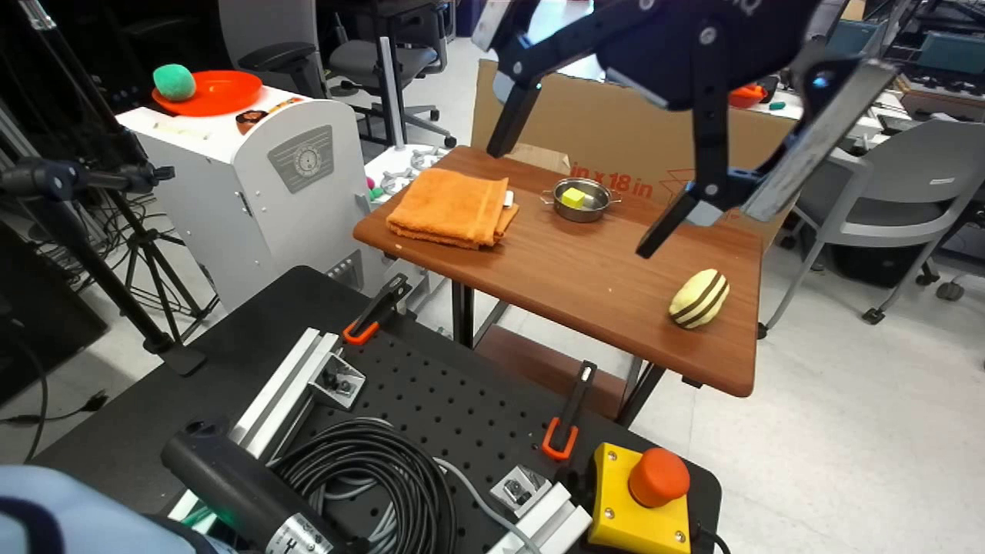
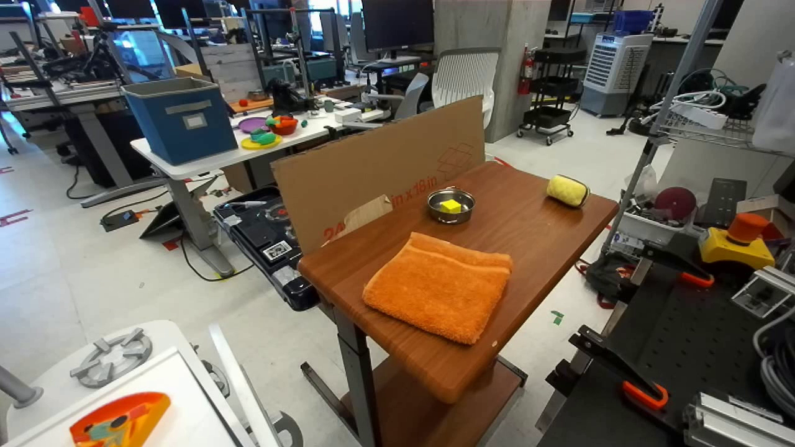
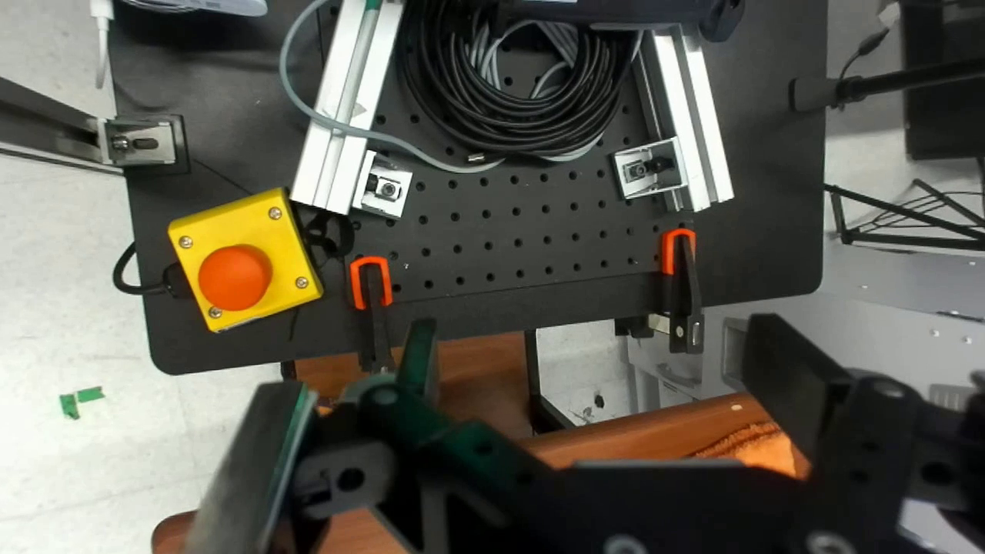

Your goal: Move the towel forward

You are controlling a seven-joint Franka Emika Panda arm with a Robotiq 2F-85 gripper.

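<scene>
The towel, a folded orange cloth, lies flat at one end of the brown table in both exterior views (image 1: 450,206) (image 2: 438,285). In the wrist view only a corner of the towel (image 3: 772,452) shows, low on the right; the rest is hidden behind the gripper. My gripper (image 1: 573,196) is raised in the air, apart from the towel. Its fingers are spread wide with nothing between them. In the wrist view the gripper (image 3: 596,338) also shows open. It does not appear in the exterior view that shows the towel from closer.
The table (image 2: 534,248) bears a small metal bowl (image 2: 463,216) with a yellow block (image 2: 450,206) inside and a yellow-striped oval object (image 2: 567,191). A cardboard sheet (image 2: 385,174) stands along the far edge. A black base (image 1: 454,369) with clamps and a yellow stop-button box (image 1: 616,508) stands in front.
</scene>
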